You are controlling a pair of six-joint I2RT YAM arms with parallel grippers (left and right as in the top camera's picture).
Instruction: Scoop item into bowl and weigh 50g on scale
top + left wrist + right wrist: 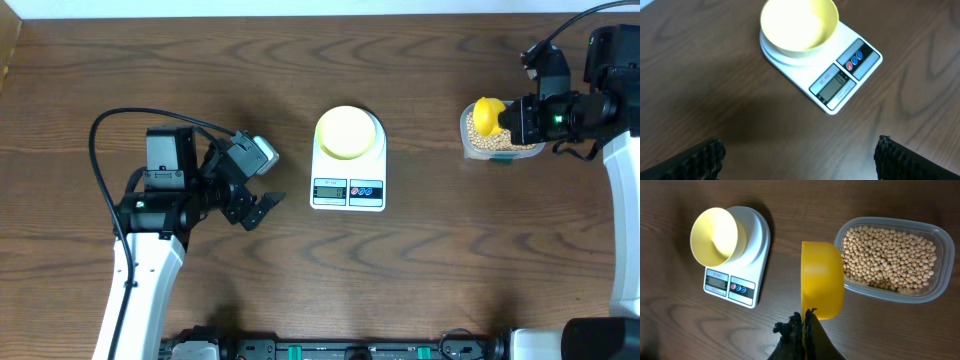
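A pale yellow-green bowl sits empty on the white scale at mid-table. Tan beans fill a clear plastic container at the right. My right gripper is shut on the handle of a yellow scoop, which hangs over the container's left end, its cup turned on its side. My left gripper stands open above bare table, left of the scale, with nothing between its fingers.
The wood table ends at a pale edge along the back. A black cable loops over the left arm. Equipment runs along the front edge.
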